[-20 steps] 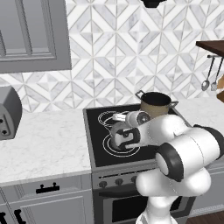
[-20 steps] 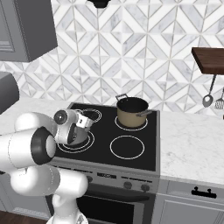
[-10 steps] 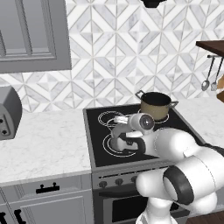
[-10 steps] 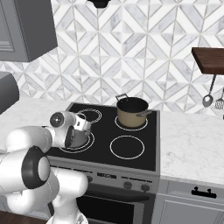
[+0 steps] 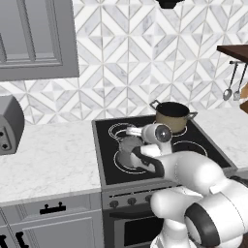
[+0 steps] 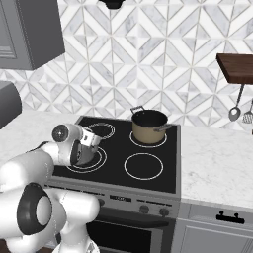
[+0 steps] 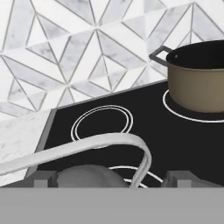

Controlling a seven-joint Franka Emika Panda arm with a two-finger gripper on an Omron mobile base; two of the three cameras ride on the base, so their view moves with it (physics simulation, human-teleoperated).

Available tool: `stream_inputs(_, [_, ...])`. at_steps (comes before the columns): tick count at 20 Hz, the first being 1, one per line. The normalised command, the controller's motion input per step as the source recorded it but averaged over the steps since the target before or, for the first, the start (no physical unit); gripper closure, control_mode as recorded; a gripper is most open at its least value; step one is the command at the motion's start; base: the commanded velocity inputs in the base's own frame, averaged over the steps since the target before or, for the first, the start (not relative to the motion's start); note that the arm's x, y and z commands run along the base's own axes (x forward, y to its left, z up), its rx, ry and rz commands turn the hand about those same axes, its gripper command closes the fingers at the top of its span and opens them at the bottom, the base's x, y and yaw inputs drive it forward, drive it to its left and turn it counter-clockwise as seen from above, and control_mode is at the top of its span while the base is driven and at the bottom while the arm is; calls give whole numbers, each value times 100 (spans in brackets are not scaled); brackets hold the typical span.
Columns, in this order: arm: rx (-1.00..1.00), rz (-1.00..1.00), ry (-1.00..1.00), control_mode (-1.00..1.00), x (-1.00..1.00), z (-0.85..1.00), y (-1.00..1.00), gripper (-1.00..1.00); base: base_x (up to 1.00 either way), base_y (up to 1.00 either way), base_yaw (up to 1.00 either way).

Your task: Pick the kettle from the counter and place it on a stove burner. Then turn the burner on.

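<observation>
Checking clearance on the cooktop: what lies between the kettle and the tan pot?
Bare black cooktop glass with printed burner rings separates the kettle from the tan pot, as the hand view shows. They stand apart, nothing between them.

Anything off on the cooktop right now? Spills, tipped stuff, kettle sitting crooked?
Nothing stands out. The kettle sits over the stove burner with the tool at it, its handle arching across the hand view. The tan pot stands upright; no spills.
</observation>
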Motion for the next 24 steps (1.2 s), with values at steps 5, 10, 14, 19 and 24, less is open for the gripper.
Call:
stream_inputs(5, [-2,0,-2,-100,-2,-1,0,-100,0,0,0])
stream_inputs(10, [-4,0,-5,-100,0,-7,0,-100,0,0,0])
stream_inputs(14, [0,0,-1,-100,-35,0,0,-100,0,0,0])
stream_inputs(19, [0,0,2,-100,-79,18,0,-100,0,0,0])
stream_inputs(24, [-1,0,14,-100,-96,3,6,-100,0,0,0])
